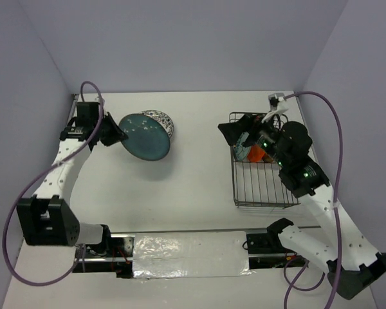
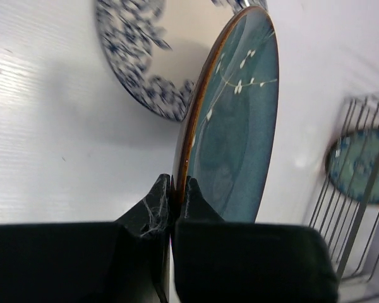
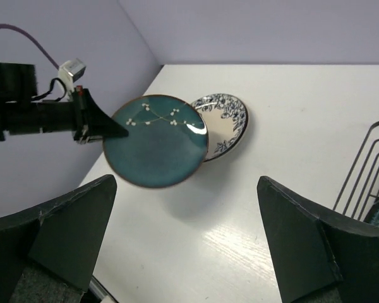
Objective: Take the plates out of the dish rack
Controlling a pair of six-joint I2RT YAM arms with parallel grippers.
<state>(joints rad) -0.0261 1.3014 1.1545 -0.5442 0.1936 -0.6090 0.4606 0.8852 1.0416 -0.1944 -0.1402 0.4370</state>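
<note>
Left pincer [image 2: 179, 189] clamped on dark teal plate [image 2: 234, 126] rim near tabletop's [image 1: 199, 187] far-left corner; right pincer [image 3: 186, 202] wide open, empty.

Left arm [image 1: 61, 170] and right arm [image 1: 354, 248]: white link housings joined by black joint modules, with small dark fastener holes along the links. The left base [image 1: 44, 222] is a black block. One purple cable [image 1: 4, 244] loops along the left arm. A second purple cable [image 1: 340, 151] serves the right arm. Green indicator lights [image 1: 303, 172] show on the right arm's black joints. A small white connector [image 1: 276, 100] is fitted at the right wrist. Left tool [image 2: 175, 189] and right tool [image 3: 186, 186]: matte black, with broad wedge-shaped fingers [image 3: 69, 233].
</note>
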